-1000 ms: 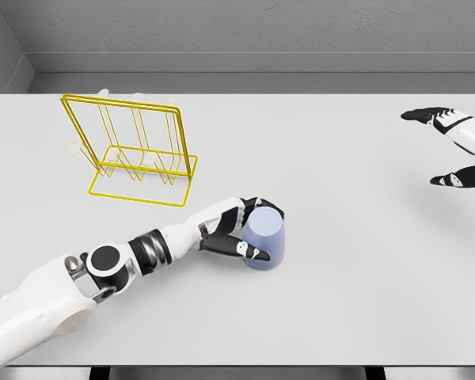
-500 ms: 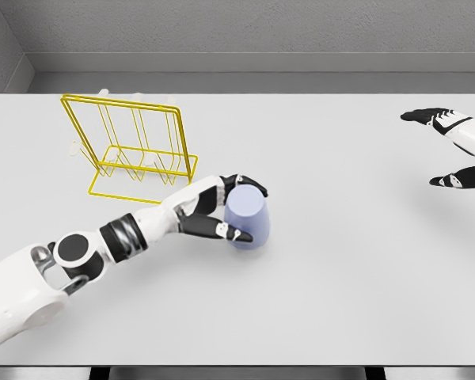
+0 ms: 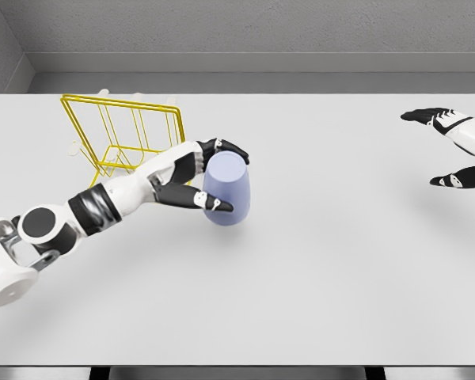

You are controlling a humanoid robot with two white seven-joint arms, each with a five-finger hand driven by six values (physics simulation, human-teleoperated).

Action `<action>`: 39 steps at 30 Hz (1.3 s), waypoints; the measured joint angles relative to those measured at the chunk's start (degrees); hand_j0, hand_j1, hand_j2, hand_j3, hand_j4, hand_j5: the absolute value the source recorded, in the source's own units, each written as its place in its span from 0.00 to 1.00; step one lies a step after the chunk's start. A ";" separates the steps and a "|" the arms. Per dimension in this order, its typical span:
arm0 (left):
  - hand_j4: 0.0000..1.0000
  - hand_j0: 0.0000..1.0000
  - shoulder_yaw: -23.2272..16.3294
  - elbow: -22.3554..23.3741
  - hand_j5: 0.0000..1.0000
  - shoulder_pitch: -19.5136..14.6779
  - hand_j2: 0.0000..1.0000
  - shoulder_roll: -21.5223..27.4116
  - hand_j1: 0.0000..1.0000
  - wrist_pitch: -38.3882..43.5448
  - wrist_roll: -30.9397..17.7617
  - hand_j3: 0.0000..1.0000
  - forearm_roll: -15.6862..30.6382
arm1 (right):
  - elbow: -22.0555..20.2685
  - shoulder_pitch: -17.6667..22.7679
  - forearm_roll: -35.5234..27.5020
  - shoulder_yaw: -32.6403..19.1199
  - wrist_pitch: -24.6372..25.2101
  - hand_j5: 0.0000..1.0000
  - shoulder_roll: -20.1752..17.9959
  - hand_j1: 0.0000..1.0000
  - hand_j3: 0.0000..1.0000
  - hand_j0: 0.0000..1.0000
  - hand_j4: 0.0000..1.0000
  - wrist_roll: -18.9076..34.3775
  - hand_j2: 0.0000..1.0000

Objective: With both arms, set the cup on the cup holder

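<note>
A pale lavender cup (image 3: 227,190) is held upside down above the table, tilted slightly. My left hand (image 3: 213,176) is shut on it, fingers around its far side and thumb across its near side. The left arm crosses in front of the yellow wire cup holder (image 3: 125,141), which stands at the back left and is partly hidden by the forearm. The cup hangs just right of the holder's right edge. My right hand (image 3: 451,149) hovers at the far right edge with fingers spread and holds nothing.
The white table (image 3: 332,261) ends at a grey wall at the back. A few faint white pegs (image 3: 103,93) show behind the holder.
The left hand has lifted the cup and carried it up and to the left, toward the holder. The right hand has stayed in place.
</note>
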 measured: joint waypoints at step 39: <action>0.64 0.64 4.54 -0.71 0.64 -2.90 0.64 10.34 0.64 -5.66 0.42 0.64 2.90 | 0.00 0.00 -0.01 0.01 0.00 1.00 0.07 1.00 1.00 1.00 1.00 0.00 1.00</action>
